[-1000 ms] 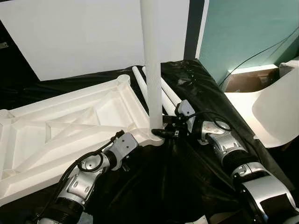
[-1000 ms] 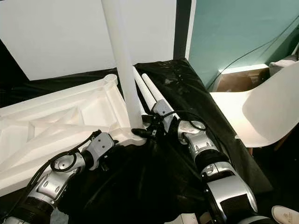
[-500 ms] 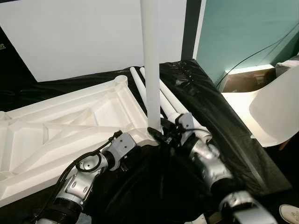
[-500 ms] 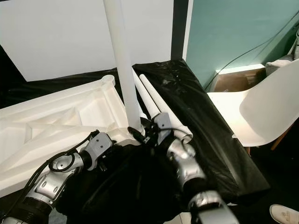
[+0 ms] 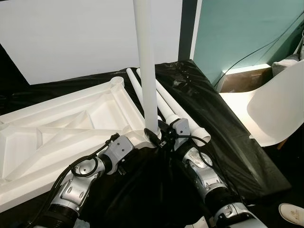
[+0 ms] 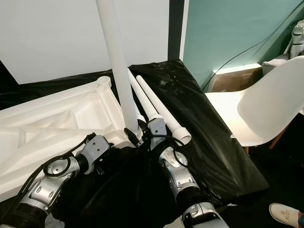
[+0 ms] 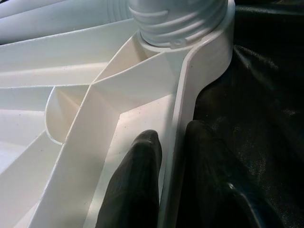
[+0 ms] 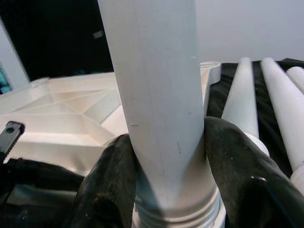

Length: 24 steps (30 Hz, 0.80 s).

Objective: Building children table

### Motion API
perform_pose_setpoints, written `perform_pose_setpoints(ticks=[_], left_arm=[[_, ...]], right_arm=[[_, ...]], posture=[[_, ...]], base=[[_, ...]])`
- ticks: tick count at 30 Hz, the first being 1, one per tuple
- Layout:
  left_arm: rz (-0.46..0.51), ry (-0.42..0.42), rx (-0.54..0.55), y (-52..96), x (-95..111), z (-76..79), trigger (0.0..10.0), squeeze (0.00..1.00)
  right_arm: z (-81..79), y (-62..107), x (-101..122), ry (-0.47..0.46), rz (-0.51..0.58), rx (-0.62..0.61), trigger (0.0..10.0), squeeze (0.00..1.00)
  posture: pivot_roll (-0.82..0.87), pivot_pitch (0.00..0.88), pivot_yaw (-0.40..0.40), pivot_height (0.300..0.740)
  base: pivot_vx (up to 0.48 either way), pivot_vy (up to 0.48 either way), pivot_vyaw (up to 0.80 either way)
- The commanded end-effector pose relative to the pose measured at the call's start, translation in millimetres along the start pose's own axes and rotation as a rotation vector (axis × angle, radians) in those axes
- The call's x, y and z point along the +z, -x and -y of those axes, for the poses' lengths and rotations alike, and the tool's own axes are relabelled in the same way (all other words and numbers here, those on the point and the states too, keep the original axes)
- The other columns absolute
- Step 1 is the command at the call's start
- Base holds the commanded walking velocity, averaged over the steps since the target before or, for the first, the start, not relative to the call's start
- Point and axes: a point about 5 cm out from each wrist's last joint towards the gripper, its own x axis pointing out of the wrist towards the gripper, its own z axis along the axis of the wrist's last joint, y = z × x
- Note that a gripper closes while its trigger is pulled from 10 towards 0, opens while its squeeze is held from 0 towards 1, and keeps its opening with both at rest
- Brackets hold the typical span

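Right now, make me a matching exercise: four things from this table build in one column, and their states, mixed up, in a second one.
Things
1. upright leg
2. spare legs
3. tabletop
4. chair

States
A. underside up, rim pinched by the left gripper
B. lying loose on the black sheet
C. standing off to the right
D. in the corner socket, right gripper clamped around it

Pairs: 1-D, 2-B, 3-A, 4-C

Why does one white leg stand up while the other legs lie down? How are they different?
The standing leg is upright, its threaded end in the tabletop's corner socket; the loose legs lie flat on the black sheet beside it. The right gripper clamps the standing leg near its base; nothing holds the loose legs. All are plain white tubes. The left gripper pinches the tabletop's rim.
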Motion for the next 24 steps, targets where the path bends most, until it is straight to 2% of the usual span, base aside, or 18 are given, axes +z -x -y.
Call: perform_pose_setpoints(ticks=[1,4,6,8,9,11,12,13,14,15,24], left_arm=[[-0.056,0.071,-0.304,3.0,-21,46.7,10.0,0.0],[-0.044,0.095,-0.348,5.7,-20,51.5,10.0,0.0],[-0.039,0.132,-0.398,11.2,-20,59.0,10.0,0.0],[-0.043,0.137,-0.407,12.8,-21,62.1,10.0,0.0],[-0.047,0.141,-0.415,14.1,-23,65.3,10.0,0.0],[-0.05,0.148,-0.429,15.4,-24,70.8,10.0,0.0],[-0.05,0.148,-0.429,15.4,-24,70.8,10.0,0.0],[-0.05,0.152,-0.432,15.3,-25,72.8,10.0,0.0],[-0.05,0.152,-0.432,15.3,-25,72.8,10.0,0.0],[-0.049,0.157,-0.433,15.1,-25,74.9,10.0,0.0],[-0.048,0.167,-0.431,12.4,-24,78.0,10.0,0.0]], right_arm=[[28.9,1.3,19,0.038,0.03,-0.044,10.0,0.0],[31.7,-0.9,25,0.061,0.035,0.002,10.0,0.0],[43.5,-6.9,36,0.121,0.019,0.061,10.0,0.0],[48.6,-9.4,40,0.131,0.002,0.09,10.0,0.0],[51.1,-11.2,43,0.142,-0.011,0.134,10.0,0.78],[50.5,-12.3,46,0.152,-0.028,0.214,10.0,0.78],[50.5,-12.3,46,0.152,-0.028,0.214,10.0,0.78],[49.1,-13.0,48,0.17,-0.033,0.247,10.0,0.22],[49.1,-13.0,48,0.17,-0.033,0.247,10.0,0.22],[47.7,-13.6,49,0.179,-0.043,0.283,10.0,0.0],[45.8,-15.2,44,0.195,-0.116,0.43,10.0,0.0]], posture=[[0.01,0.0,0.025,0.74],[0.01,0.0,0.022,0.74],[0.01,0.0,0.013,0.74],[0.01,0.0,0.007,0.74],[0.02,0.0,0.004,0.74],[0.02,0.0,-0.004,0.74],[0.02,0.0,-0.004,0.74],[0.02,0.0,-0.009,0.74],[0.02,0.0,-0.009,0.74],[0.02,0.0,-0.015,0.74],[0.02,0.0,-0.021,0.74]], base=[[0.0,0.0,0.0],[0.0,0.0,0.0],[0.0,0.0,0.0],[0.0,0.0,0.0],[0.0,0.0,0.0],[0.0,0.0,0.0],[0.0,0.0,0.0],[0.0,0.0,0.0],[0.0,0.0,0.0],[0.0,0.0,0.0],[0.0,0.0,0.0]])
